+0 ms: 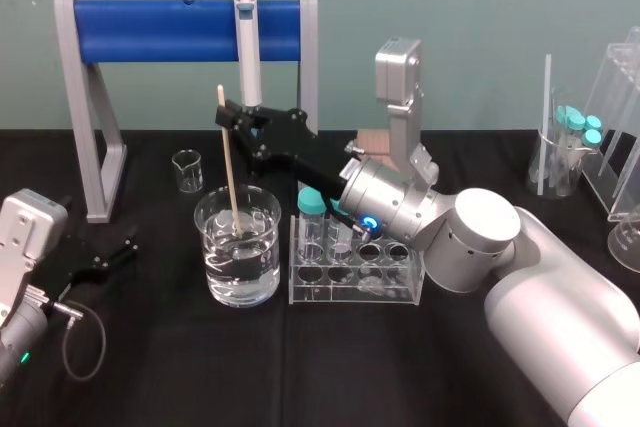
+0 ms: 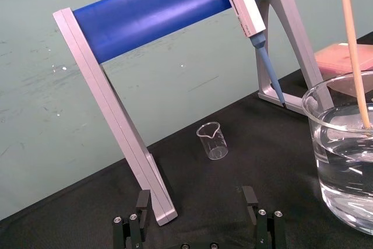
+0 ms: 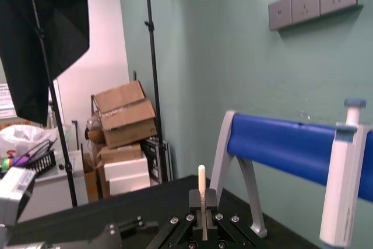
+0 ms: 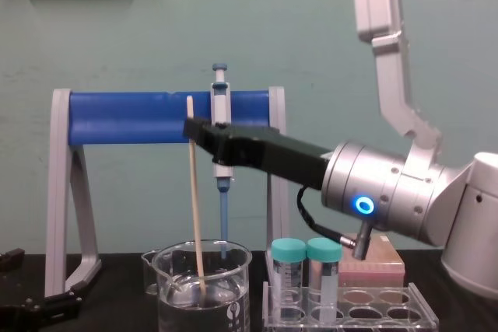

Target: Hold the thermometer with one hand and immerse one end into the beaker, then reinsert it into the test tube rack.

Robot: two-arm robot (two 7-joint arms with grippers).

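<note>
The thermometer (image 1: 229, 162) stands nearly upright, a thin cream rod with its lower end in the water of the large glass beaker (image 1: 262, 262). My right gripper (image 1: 228, 113) reaches in from the right and is shut on the rod near its top. The chest view has the thermometer (image 4: 194, 192) dipping into the beaker (image 4: 233, 301) below the gripper (image 4: 193, 130). In the right wrist view the rod's tip (image 3: 201, 179) pokes out between the closed fingers. The clear test tube rack (image 1: 355, 297) sits just right of the beaker. My left gripper (image 2: 196, 202) rests open at the table's left.
A grey stand with a blue bar (image 1: 150, 29) holds a pipette (image 1: 247, 42) behind the beaker. A small beaker (image 1: 187, 170) stands near it. Two teal-capped tubes (image 1: 313, 222) sit in the rack; a pink box (image 4: 377, 266) lies behind. More glassware (image 1: 575, 152) is at the far right.
</note>
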